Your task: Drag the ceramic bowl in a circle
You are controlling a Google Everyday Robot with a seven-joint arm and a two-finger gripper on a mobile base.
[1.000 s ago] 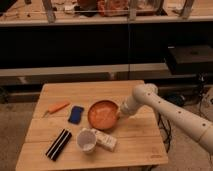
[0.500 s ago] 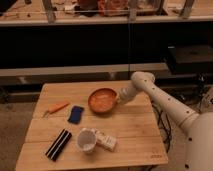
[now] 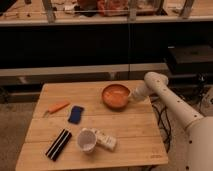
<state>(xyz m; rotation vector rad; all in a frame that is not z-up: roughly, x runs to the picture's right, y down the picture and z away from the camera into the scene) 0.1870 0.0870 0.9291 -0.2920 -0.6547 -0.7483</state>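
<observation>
The ceramic bowl [image 3: 116, 95] is a wide, shallow orange-terracotta dish with a darker rim, sitting on the wooden table [image 3: 130, 130] toward its far right part. My gripper [image 3: 131, 96] is at the bowl's right rim, at the end of the white arm [image 3: 172, 102] that reaches in from the right. The gripper touches the bowl's edge.
A whitish cup [image 3: 87, 140] stands upright near the table's front, next to a white packet [image 3: 106, 140]. A blue sponge-like pad [image 3: 75, 114], an orange carrot-like item [image 3: 58, 107] and a black striped bar [image 3: 58, 144] lie on the left half. Dark shelving stands behind.
The bowl has moved away from the cup toward the table's far edge and rightward, with the gripper staying at its right rim. The other objects have not moved.
</observation>
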